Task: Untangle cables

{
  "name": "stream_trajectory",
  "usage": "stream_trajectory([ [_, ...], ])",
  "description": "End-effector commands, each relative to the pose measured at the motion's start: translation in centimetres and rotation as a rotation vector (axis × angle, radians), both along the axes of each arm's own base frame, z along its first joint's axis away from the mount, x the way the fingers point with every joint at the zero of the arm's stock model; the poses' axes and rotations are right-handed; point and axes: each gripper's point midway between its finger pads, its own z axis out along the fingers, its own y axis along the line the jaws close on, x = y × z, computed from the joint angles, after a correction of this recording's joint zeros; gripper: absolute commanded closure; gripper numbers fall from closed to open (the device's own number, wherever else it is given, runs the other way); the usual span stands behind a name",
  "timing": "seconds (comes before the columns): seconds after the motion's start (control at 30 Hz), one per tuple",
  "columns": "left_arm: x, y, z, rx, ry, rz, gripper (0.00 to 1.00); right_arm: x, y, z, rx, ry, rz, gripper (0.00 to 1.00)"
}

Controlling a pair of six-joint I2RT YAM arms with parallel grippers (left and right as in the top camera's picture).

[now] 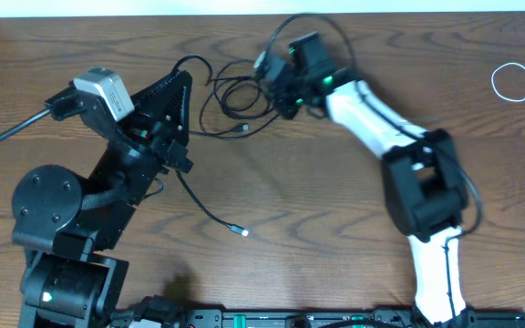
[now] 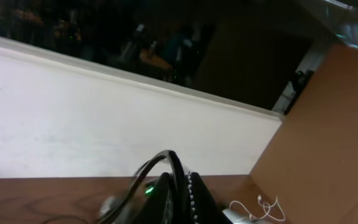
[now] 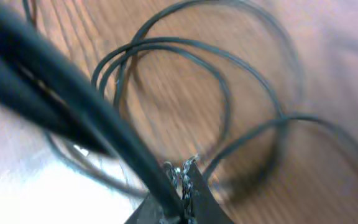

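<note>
Brown wood makes up the tabletop that I look down on. The black cables lie in a messy heap of loops near 12 o'clock on it. One more black strand comes out from under the left arm and ends in a small plug near 6 o'clock, hanging in the air. The white cable lies by itself in a little loop far off at 2 o'clock, well apart from the black ones.

My left tool sits at about 10 o'clock, just beside the heap on its 9 o'clock side. Its jaws are closed all the way. In the left wrist view a loop of black cable stands up out of the closed tips, so I say it has hold of one of the black cables. That view is tipped up, and I mostly see a white wall with a dark room behind it.

My right tool reaches in from 3 o'clock, and its tip is right at the heap. Its jaws are pressed together as well. In the right wrist view a black strand runs down into the closed tips, and more black loops lie on the wood below. It looks pinched there, but the view is too blurry for me to tell which strand of the heap it is.
</note>
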Motion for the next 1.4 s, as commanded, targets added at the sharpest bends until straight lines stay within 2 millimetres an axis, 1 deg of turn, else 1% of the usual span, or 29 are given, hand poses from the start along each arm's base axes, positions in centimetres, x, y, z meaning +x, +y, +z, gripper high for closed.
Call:
stream_trajectory([
  [0.0, 0.4, 0.3, 0.3, -0.011, 0.002, 0.024, 0.93, 1.0, -3.9, 8.0, 0.092, -0.045, -0.102, 0.99],
  [0.1, 0.8, 0.3, -0.1, -0.007, 0.015, 0.024, 0.92, 1.0, -7.8, 10.7, 0.099, -0.040, -0.182, 0.99],
  [0.17, 1.0, 0.3, -0.3, -0.005, 0.025, 0.032, 0.93, 0.9, -9.9, 12.4, 0.104, -0.047, -0.224, 0.99],
  [0.23, 1.3, 0.6, -0.9, -0.001, 0.046, 0.051, 0.93, 0.5, -12.3, 14.5, 0.107, -0.063, -0.265, 0.99],
  [0.33, 1.9, 1.0, -1.8, 0.008, 0.083, 0.079, 0.92, -0.1, -14.8, 17.4, 0.123, -0.093, -0.318, 0.99],
  [0.37, 2.1, 1.1, -2.3, 0.013, 0.100, 0.093, 0.92, -0.6, -16.1, 19.0, 0.142, -0.110, -0.348, 0.99],
  [0.57, 2.9, 1.9, -4.4, 0.038, 0.178, 0.146, 0.92, -3.0, -20.4, 25.5, 0.273, -0.169, -0.409, 0.99],
  [0.63, 3.0, 1.8, -4.9, 0.044, 0.197, 0.146, 0.93, -3.9, -21.8, 27.0, 0.298, -0.190, -0.420, 0.99],
  [0.77, 3.1, 1.8, -5.4, 0.054, 0.214, 0.146, 0.93, -4.6, -24.7, 28.6, 0.323, -0.206, -0.506, 0.99],
  [0.9, 3.2, 1.8, -6.0, 0.080, 0.227, 0.146, 0.92, -5.0, -27.1, 29.6, 0.355, -0.205, -0.590, 0.99],
  [0.97, 3.4, 2.4, -6.9, 0.097, 0.259, 0.180, 0.93, -5.2, -28.4, 29.9, 0.376, -0.197, -0.641, 0.99],
  [1.07, 3.7, 3.3, -8.4, 0.124, 0.317, 0.236, 0.92, -5.3, -29.6, 30.1, 0.395, -0.186, -0.686, 0.99],
  [1.13, 3.9, 3.9, -10.1, 0.152, 0.376, 0.270, 0.92, -5.3, -30.1, 30.0, 0.398, -0.181, -0.702, 0.99],
  [1.2, 3.9, 3.9, -12.1, 0.190, 0.451, 0.270, 0.93, -5.3, -30.3, 29.9, 0.399, -0.176, -0.711, 0.99],
  [1.23, 3.9, 3.9, -13.6, 0.213, 0.508, 0.268, 0.93, -5.3, -30.5, 29.9, 0.400, -0.173, -0.719, 0.99],
  [1.27, 3.8, 3.9, -16.3, 0.255, 0.612, 0.264, 0.93, -5.3, -30.6, 29.8, 0.401, -0.171, -0.728, 0.99],
  [1.33, 3.5, 4.0, -19.5, 0.306, 0.737, 0.259, 0.93, -5.3, -30.7, 29.8, 0.399, -0.172, -0.732, 0.99],
  [1.37, 3.4, 4.0, -20.7, 0.326, 0.785, 0.257, 0.92, -5.3, -30.7, 29.8, 0.399, -0.172, -0.732, 0.99],
])
